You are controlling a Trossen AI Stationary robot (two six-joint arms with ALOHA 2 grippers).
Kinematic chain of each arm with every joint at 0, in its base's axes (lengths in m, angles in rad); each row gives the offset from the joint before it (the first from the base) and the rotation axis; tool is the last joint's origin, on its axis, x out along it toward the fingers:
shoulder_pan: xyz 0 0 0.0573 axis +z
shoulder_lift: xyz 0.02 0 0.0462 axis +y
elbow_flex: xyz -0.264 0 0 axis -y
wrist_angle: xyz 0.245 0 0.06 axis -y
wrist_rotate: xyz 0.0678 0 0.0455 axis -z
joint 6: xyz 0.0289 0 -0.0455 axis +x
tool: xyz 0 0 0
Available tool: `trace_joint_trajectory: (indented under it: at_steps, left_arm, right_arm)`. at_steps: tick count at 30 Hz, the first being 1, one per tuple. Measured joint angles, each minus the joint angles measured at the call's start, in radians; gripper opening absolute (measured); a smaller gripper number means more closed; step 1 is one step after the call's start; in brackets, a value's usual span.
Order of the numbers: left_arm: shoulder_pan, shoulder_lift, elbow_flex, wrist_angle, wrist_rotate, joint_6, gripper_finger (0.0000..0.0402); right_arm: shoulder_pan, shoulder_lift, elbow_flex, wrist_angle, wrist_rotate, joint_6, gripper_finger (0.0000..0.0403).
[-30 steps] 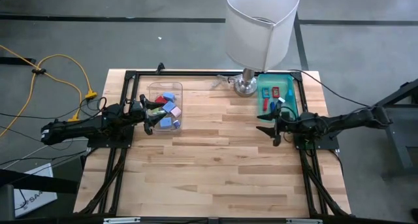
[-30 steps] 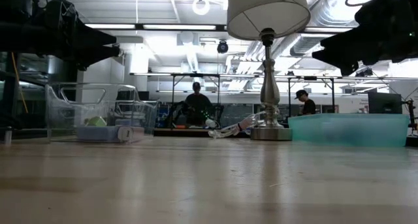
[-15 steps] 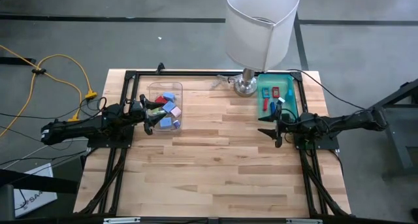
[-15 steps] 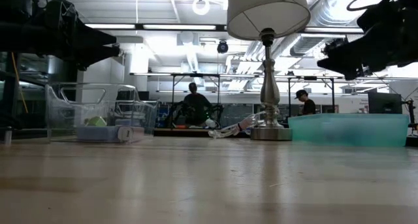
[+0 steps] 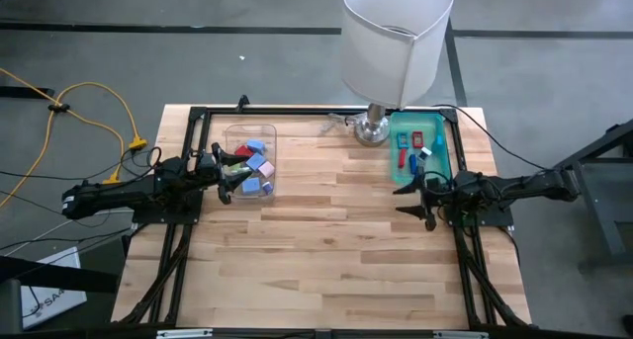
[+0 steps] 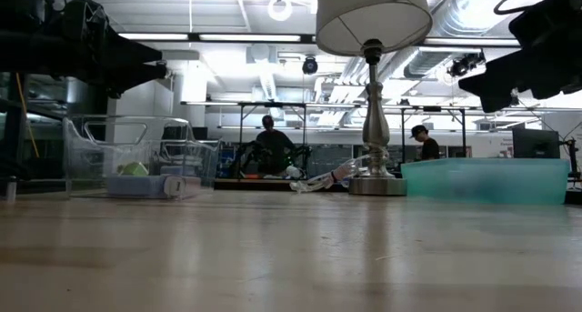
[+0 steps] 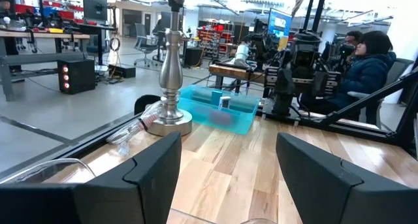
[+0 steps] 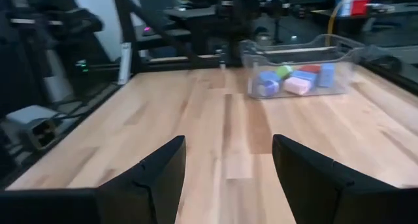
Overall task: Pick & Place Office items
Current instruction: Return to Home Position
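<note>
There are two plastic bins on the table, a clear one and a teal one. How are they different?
The clear bin is see-through; the teal bin is tinted. The clear bin holds chunky blocks, mostly light blue; the teal bin holds slimmer red and blue pieces. The teal bin stands beside the lamp, the clear bin farther off. Both are open-topped, on the wooden table.

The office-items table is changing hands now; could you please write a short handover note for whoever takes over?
Left gripper: open, empty, at the edge of the clear bin.
Right gripper: open, empty, beside the teal bin.
Blocks lie in the clear bin, small pieces in the teal one; none show loose on the table.
Done: sorting, apparently.
Left: probably only parking both arms.
</note>
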Motion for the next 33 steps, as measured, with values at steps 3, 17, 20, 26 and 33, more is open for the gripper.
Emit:
trace_joint_trajectory:
  at_steps: [3,17,20,26,33]
  left_arm:
    - [0.000,0.000,0.000,0.000,0.000,0.000,0.0244]
    - [0.000,0.000,0.000,0.000,0.000,0.000,0.0244]
    - [0.000,0.000,0.000,0.000,0.000,0.000,0.0244]
    - [0.000,0.000,0.000,0.000,0.000,0.000,0.0244]
    - [0.000,0.000,0.000,0.000,0.000,0.000,0.0244]
  right_arm:
    - [0.000,-0.008,0.000,-0.004,-0.020,0.016,0.0215]
    - [0.000,-0.009,-0.002,-0.008,-0.017,0.003,0.0215]
    - [0.000,-0.009,-0.002,-0.008,-0.017,0.002,0.0215]
    - [0.000,-0.009,-0.002,-0.008,-0.017,0.006,0.0215]
    - [0.000,-0.009,-0.002,-0.006,-0.017,0.007,0.0215]
